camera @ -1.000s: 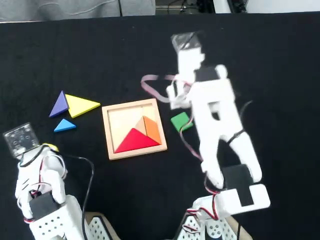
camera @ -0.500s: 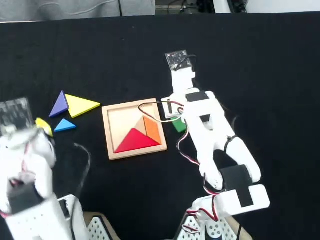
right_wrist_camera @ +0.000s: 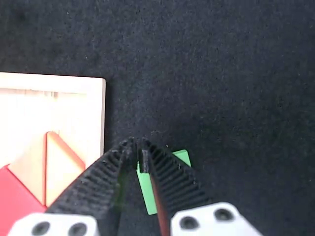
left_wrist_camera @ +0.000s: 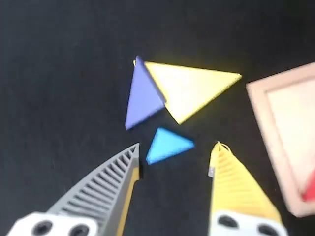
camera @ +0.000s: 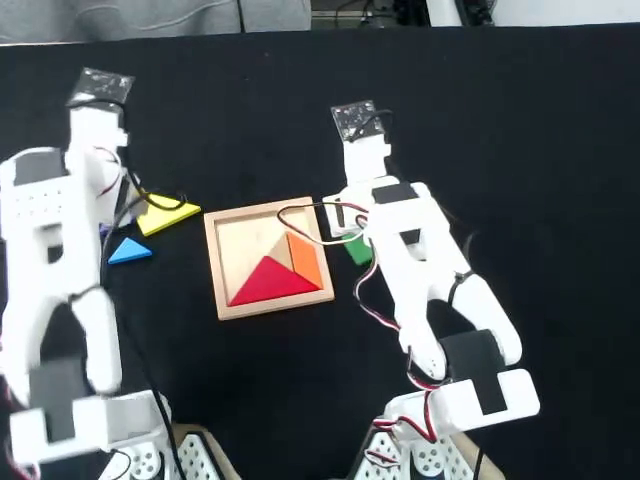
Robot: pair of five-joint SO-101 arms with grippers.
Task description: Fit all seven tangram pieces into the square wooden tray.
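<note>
Left pincer newly over blue triangle, jaws apart.

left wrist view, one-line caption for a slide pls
Left gripper, fingers open, poised over the blue triangle beside the purple triangle and yellow triangle.

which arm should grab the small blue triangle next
Left. The left fingers hang open by the blue triangle; the right fingers are shut at the green piece, beyond the tray.
</note>
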